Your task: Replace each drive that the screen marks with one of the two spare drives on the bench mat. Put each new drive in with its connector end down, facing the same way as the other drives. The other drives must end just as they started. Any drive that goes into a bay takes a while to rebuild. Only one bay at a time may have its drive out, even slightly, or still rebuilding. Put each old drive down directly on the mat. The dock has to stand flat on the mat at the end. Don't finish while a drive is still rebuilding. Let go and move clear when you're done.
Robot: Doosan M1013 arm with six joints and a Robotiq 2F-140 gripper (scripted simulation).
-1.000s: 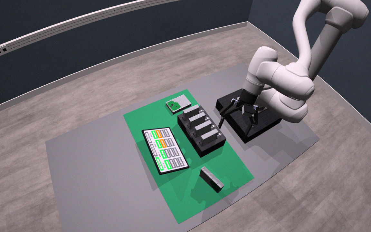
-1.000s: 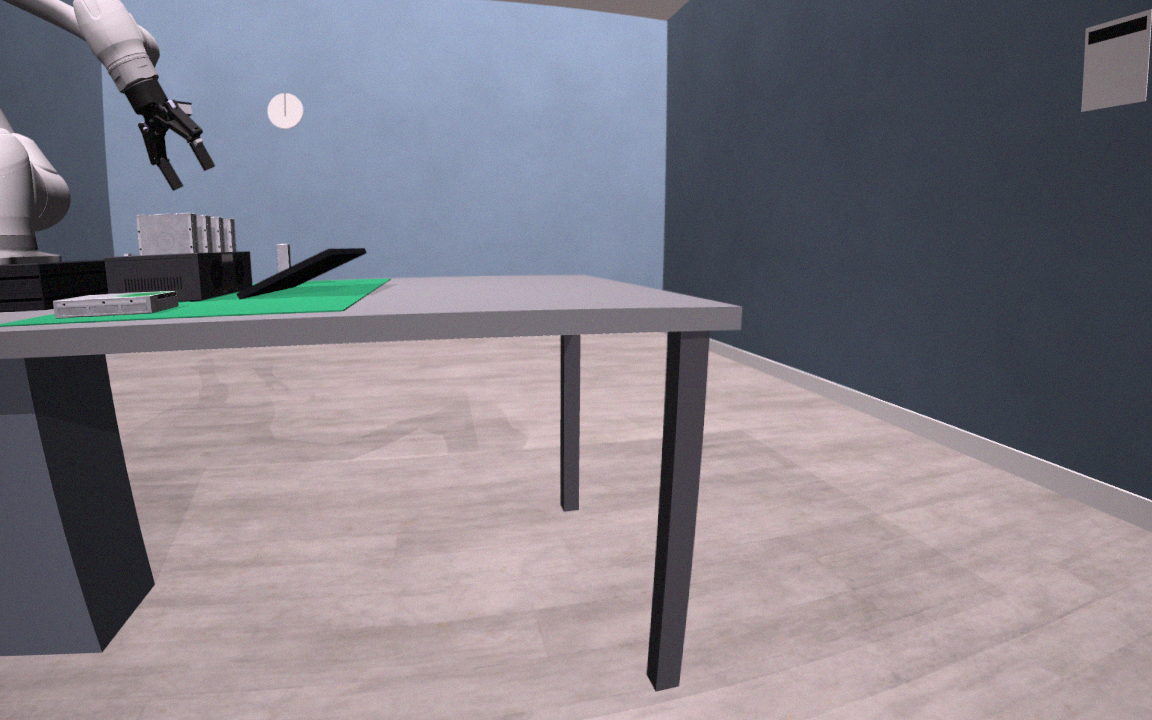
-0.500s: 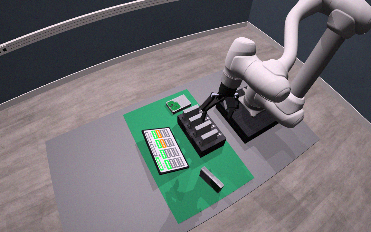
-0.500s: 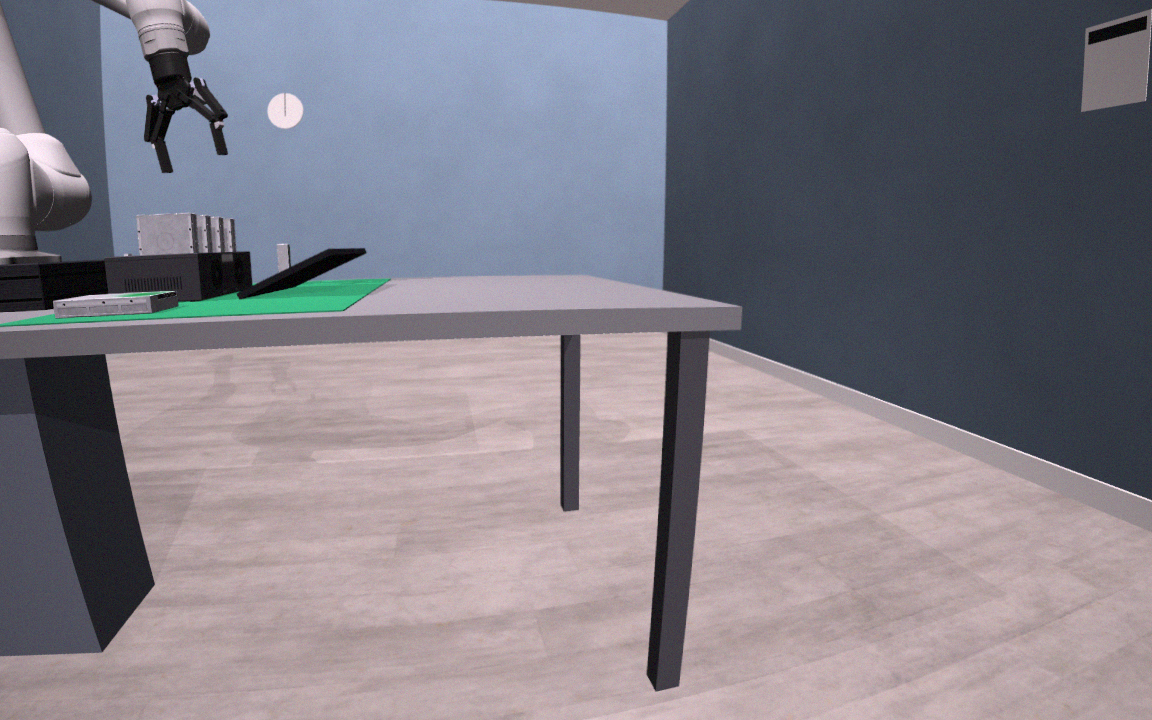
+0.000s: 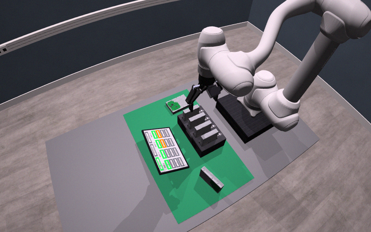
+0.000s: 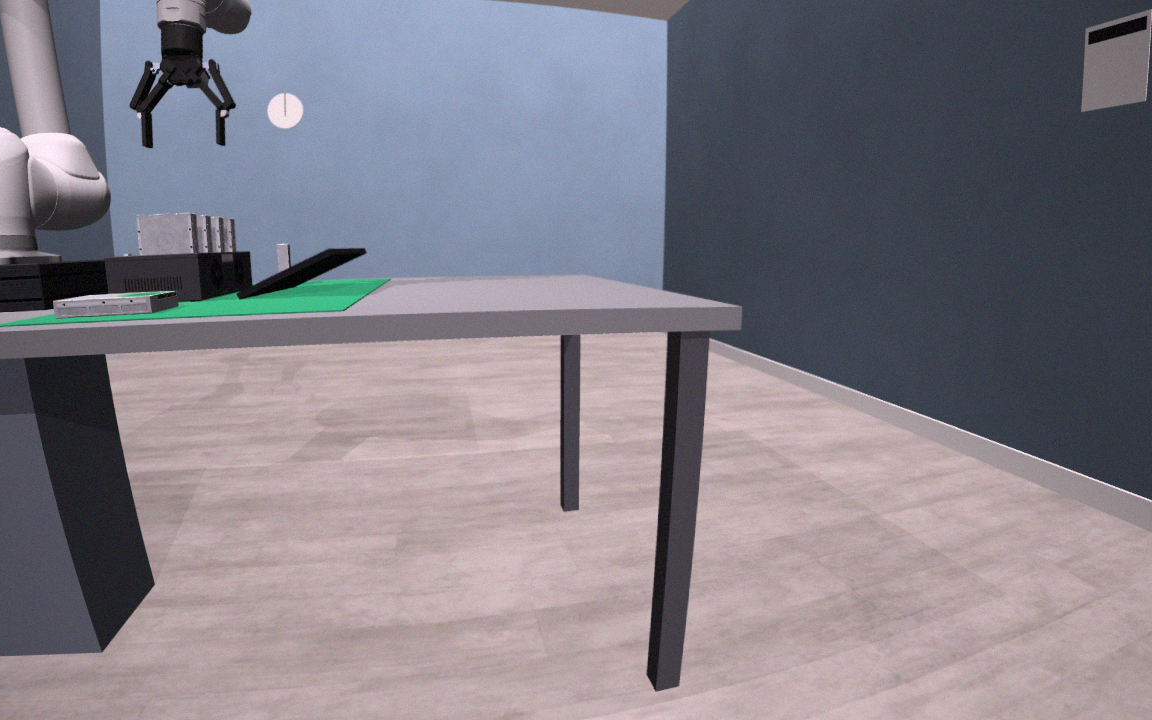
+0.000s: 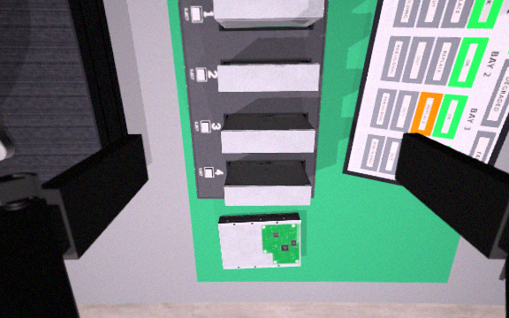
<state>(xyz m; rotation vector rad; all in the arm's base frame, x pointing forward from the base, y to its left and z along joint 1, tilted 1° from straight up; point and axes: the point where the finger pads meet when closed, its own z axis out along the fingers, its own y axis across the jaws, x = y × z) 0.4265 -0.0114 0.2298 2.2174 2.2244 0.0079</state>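
Drives (image 5: pixel 203 129) (image 6: pixel 166 234) (image 7: pixel 268 141): six; four upright in the dock (image 5: pixel 201 148) (image 6: pixel 155 275) (image 7: pixel 259 46), two spares on the green mat (image 5: pixel 186 198) (image 6: pixel 347 293) (image 7: pixel 347 238)
Spares: one flat drive (image 5: pixel 177 103) (image 6: pixel 115 304) (image 7: pixel 241 245) near bay 4, one upright drive (image 5: pixel 211 178) (image 6: pixel 283 257) beyond bay 1
Eject buttons (image 5: pixel 212 126) (image 7: pixel 201 74): four
Screen (image 5: pixel 166 149) (image 6: pixel 302 273) (image 7: pixel 442 84): one, two orange tiles
Hand (image 5: pixel 203 102) (image 6: pixel 183 144) (image 7: pixel 271 156): one, spread wide, holding nothing, above the dock
Hidden: part of bay 4's readout, behind a finger in wrist view
Cut off: bay 1's drive and screen, wrist view
Top view only: both orange tiles
Wrist view only: readable bay numbers
Exterior view only: surface (image 6: pixel 652 313) legs (image 6: pixel 678 501)
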